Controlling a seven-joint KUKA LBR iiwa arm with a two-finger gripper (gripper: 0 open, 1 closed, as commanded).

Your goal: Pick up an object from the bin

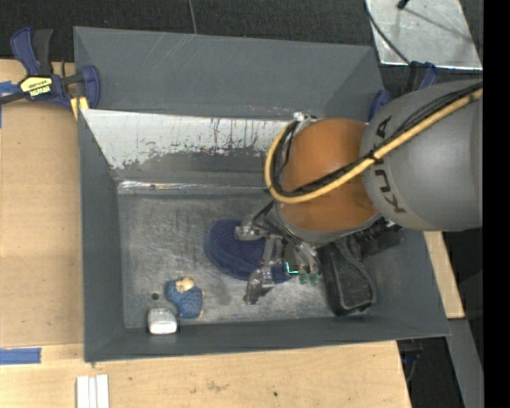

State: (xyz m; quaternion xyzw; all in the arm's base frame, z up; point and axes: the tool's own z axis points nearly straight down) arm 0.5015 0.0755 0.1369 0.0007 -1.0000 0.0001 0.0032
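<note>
End effector (263, 280) low in grey bin (102, 253), grip state not discernible, just beside dark blue rounded object (228, 245) at centre, black object (350, 286) to view's right

1 camera looks down into the grey bin (100, 253) from above, slightly oblique; the arm (429, 168) enters from the right.

Behind the grey metal bin (102, 253) lies a dark, matte, finely textured surface (238, 2), crossed by a thin cable (189, 2). At the upper right lies a pale grey mottled sheet (433, 32). A tan worktop (34, 228) spreads left of and below the bin. Light brightens the bin's far wall.
</note>
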